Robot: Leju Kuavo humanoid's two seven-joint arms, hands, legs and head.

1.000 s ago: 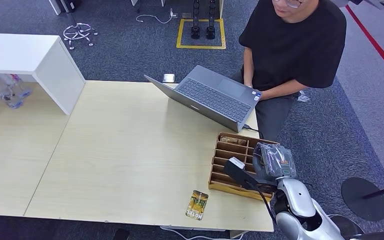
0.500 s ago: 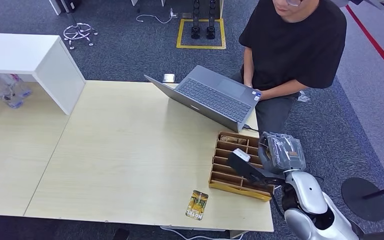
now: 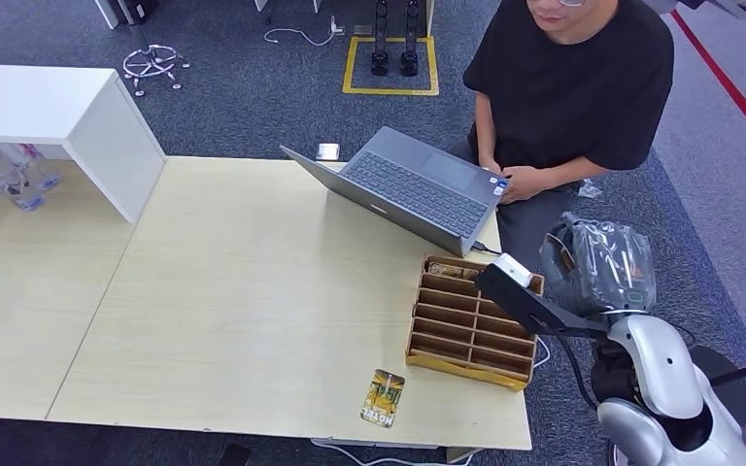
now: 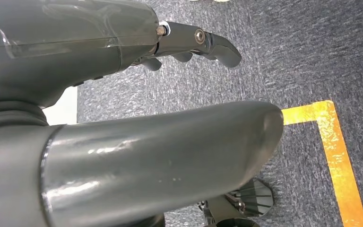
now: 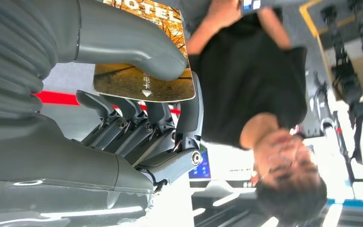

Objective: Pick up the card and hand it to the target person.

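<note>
Golden card pinched by right hand.

— Right arm, head view? Silver forearm raised at the table's right edge; right hand lifted beyond that edge.

— Its grasp? Right wrist view: thumb pressed on the card, dark fingers beneath, pinching it.

— Left hand? Left wrist view: thumb extended, fingers apart, holding nothing.
</note>
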